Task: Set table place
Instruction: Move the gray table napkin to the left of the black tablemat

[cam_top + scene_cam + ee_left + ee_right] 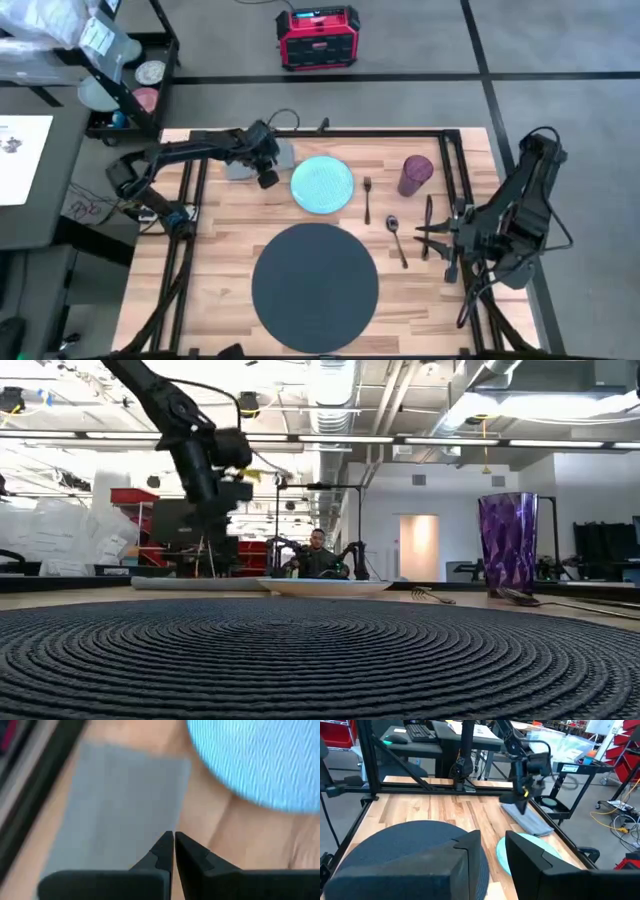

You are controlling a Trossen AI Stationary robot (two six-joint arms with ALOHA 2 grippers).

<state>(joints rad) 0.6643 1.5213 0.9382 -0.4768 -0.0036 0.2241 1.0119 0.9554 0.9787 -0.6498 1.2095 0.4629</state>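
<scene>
On the table (220,260), the big dark mat (315,275) lies at the near middle. Beyond it sits the teal plate (322,185). The fork (367,198), spoon (396,238) and knife (428,215) lie to its right, and the purple cup (415,173) stands upright. The grey napkin (120,805) lies flat left of the plate. My left gripper (173,837) hangs shut just above the napkin's edge nearest the plate, holding nothing. My right gripper (422,236) waits open beside the knife and spoon.
Black frame tubes (455,170) run along the table's far, left and right sides. A red box (318,38) stands on the floor behind the table, and a cart (130,80) stands at the far left. A person (318,555) sits in the room beyond.
</scene>
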